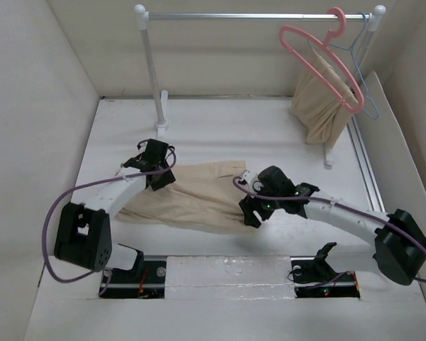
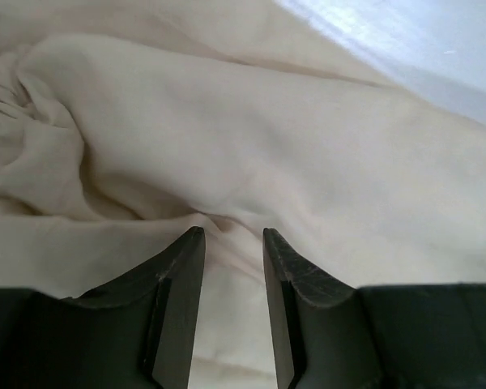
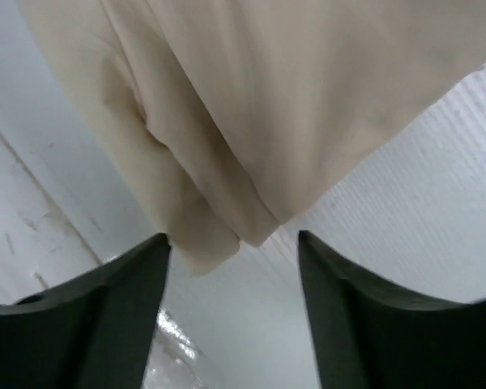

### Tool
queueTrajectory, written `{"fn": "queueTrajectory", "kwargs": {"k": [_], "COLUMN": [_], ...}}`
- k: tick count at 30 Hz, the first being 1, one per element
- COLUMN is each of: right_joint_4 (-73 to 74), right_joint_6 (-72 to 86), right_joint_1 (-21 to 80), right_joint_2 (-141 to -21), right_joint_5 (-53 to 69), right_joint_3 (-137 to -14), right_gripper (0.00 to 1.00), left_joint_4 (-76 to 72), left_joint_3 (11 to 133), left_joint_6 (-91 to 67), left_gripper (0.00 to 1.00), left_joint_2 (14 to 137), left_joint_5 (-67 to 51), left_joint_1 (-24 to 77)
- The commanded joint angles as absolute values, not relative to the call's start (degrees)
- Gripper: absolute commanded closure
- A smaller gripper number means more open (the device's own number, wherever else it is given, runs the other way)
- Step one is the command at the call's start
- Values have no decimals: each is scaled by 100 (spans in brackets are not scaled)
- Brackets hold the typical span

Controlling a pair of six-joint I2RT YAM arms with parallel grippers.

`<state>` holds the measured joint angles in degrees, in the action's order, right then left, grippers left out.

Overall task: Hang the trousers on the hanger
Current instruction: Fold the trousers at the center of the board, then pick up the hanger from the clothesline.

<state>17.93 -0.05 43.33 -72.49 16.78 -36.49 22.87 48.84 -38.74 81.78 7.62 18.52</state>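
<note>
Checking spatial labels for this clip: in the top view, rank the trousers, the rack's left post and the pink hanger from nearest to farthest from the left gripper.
1. Trousers, directly under the left gripper.
2. Rack's left post, behind it.
3. Pink hanger, far right on the rail.

You have the left arm (image 1: pixel 117 190) reaching forward with its elbow out to the left and the left gripper (image 2: pixel 231 237) pointed down, jaws only narrowly parted, while the right arm (image 1: pixel 341 213) stretches low toward the left, the right gripper (image 3: pixel 233 237) angled down, jaws spread wide.
</note>
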Motion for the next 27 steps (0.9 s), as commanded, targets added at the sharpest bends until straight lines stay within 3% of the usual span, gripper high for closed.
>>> {"fn": "queueTrajectory", "kwargs": {"k": [1, 3, 5, 6, 7, 9, 10, 15, 17, 18, 19, 22, 27], "right_joint_4": [2889, 3416, 3611, 3691, 3709, 3735, 3770, 4112, 4236, 4236, 4289, 4534, 4554], "right_joint_6": [-412, -720, -965, -1062, -1142, -1388, -1450, -2126, -2398, -2399, -2399, -2242, -2241], "right_joint_1": [4255, 4105, 3764, 3605, 3412, 2753, 2499, 908, -284, -290, -943, -1790, -1995], "right_joint_2": [-6786, -6698, -6645, -6645, -6671, -6863, -6977, -8091, -8610, -8613, -9040, -9954, -10336], "right_joint_5": [1626, 1565, 1460, 1450, 1476, 1599, 1643, 1994, 2449, 2452, 2748, 4225, 5009], "right_joint_3": [-4884, -5873, -6527, -6887, -7543, -8258, -9010, -11229, -12324, -12331, -12557, -13410, -13668], "right_gripper": [24, 23, 31, 45, 79, 98, 100, 100, 81, 80, 70, 51, 40], "left_joint_4": [2434, 2400, 2347, 2347, 2338, 2163, 2136, 2039, 2196, 2197, 2189, 1969, 1644], "left_joint_3": [5395, 5571, 5739, 5783, 5818, 5827, 5888, 6511, 6916, 6917, 6900, 6585, 6144], "left_joint_6": [-3412, -3297, -3252, -3261, -3304, -3401, -3471, -3481, -3393, -3384, -3358, -3331, -3331], "left_gripper": [68, 70, 77, 87, 95, 100, 100, 100, 100, 100, 100, 100, 100], "left_joint_2": [7358, 7093, 7014, 7040, 7075, 7163, 7198, 7479, 7759, 7761, 7804, 7709, 7330], "left_joint_5": [599, 405, 220, 185, 185, 255, 429, 1150, 1423, 1424, 1319, 906, 615], "left_joint_1": [1837, 1968, 2170, 2484, 2687, 3127, 3573, 4701, 5078, 5080, 5080, 5212, 5265]}}
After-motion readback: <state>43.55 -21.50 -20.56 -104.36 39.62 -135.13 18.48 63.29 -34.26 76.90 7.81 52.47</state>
